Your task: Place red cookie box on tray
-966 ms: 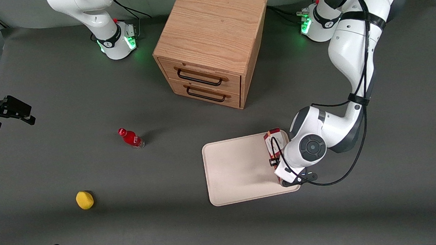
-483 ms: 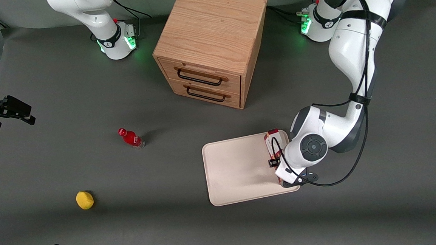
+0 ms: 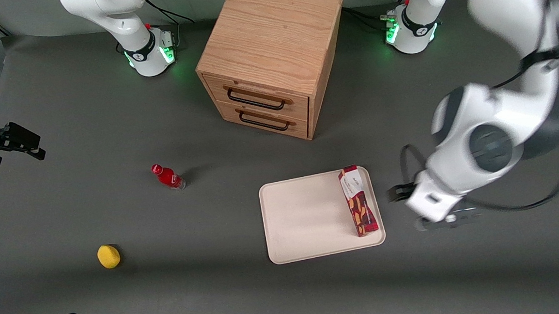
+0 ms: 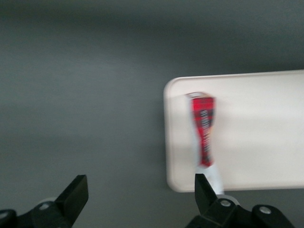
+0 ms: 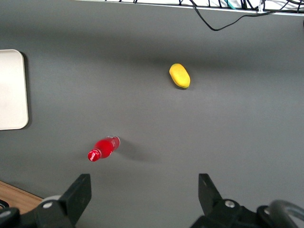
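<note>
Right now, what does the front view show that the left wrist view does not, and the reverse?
Of the two, only the front view shows the wooden drawer cabinet, the red bottle and the yellow lemon. Only the left wrist view shows the gripper up close, with its jaws wide open, holding nothing, off the tray. Both show the red cookie box lying on the tray, along the edge toward the working arm.

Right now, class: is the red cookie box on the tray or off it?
On it. The red cookie box lies flat inside the tray rim, along its edge; the open gripper is clear above the table.
</note>
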Robot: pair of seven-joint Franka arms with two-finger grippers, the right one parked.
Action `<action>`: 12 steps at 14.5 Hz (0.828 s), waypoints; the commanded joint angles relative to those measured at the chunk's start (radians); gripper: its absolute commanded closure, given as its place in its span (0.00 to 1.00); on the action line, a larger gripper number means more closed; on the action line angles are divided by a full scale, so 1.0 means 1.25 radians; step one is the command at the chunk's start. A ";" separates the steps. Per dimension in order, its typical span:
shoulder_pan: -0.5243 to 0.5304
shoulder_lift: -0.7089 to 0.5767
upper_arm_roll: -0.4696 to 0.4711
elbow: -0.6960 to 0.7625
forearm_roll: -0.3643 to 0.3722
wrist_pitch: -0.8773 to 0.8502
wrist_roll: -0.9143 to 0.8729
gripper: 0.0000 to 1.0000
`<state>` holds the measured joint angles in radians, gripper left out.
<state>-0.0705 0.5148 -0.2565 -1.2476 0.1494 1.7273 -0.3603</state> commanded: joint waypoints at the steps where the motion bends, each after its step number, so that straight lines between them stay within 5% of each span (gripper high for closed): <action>1: 0.075 -0.083 -0.002 -0.047 -0.010 -0.065 0.175 0.00; 9: 0.178 -0.396 0.000 -0.260 -0.034 -0.179 0.367 0.00; 12: 0.173 -0.413 -0.001 -0.240 -0.035 -0.233 0.419 0.00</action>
<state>0.1364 0.0450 -0.2552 -1.5037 0.1211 1.4436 0.1124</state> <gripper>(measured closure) 0.000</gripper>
